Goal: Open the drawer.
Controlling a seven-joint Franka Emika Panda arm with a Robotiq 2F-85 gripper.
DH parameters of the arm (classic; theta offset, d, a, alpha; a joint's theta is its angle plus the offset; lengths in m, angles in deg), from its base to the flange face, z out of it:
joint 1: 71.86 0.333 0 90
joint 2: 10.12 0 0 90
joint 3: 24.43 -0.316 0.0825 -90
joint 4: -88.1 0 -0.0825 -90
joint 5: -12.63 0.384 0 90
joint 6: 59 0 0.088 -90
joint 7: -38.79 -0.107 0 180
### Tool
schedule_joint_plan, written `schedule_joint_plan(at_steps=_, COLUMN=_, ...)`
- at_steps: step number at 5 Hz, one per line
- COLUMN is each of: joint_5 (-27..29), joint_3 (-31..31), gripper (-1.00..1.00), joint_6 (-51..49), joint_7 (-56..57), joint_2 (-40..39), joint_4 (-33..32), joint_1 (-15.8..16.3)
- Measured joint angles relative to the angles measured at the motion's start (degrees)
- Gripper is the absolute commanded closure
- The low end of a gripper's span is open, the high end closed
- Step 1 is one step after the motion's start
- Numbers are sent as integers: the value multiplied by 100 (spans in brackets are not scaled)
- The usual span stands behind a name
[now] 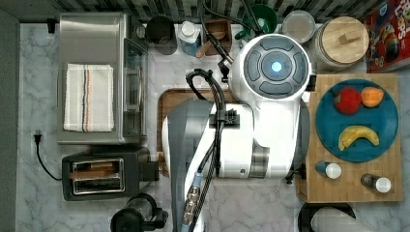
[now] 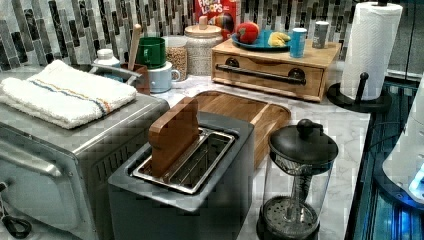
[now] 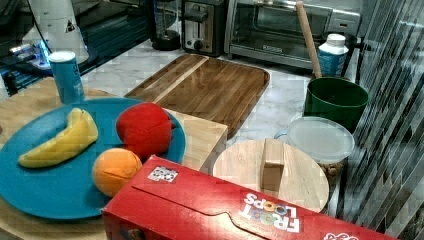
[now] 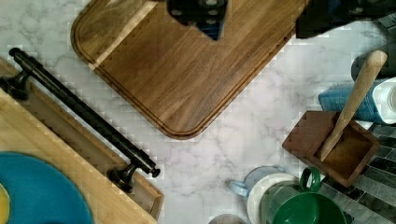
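Note:
The drawer point(image 2: 260, 84) sits in a light-wood box under a slab top point(image 1: 353, 188) that carries a blue plate point(image 1: 358, 121) of fruit. Its front looks flush with the box in the left view, and a long black bar handle point(image 2: 260, 73) runs across it. In the wrist view the handle point(image 4: 79, 109) and the drawer front point(image 4: 65, 128) lie off to one side. My gripper point(image 4: 261, 14) hangs open above the brown tray point(image 4: 187, 70), apart from the handle, with nothing between its fingers. In the top view the white arm point(image 1: 261, 121) covers most of the tray point(image 1: 174, 99).
A toaster point(image 2: 190, 165), a French press point(image 2: 297, 180) and a toaster oven point(image 1: 96, 77) stand on the far side of the tray. A paper towel roll point(image 2: 372, 50) stands beside the drawer box. Mugs point(image 4: 299, 205), a wooden utensil box point(image 4: 336, 144) and jars line the tiled wall.

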Motion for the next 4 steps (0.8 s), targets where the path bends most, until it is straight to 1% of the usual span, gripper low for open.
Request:
schedule_joint_plan(at_steps=3, joint_5=56, joint_3=91, gripper=-100, joint_6=35, joint_7=5, joint_2=-75, joint_4=-17, joint_1=-3)
schedule_joint_plan(at_steps=4, joint_5=156, joint_3=120, gripper=-100, joint_6=69, joint_7=214, joint_2=-83, joint_4=-101, joint_1=-73)
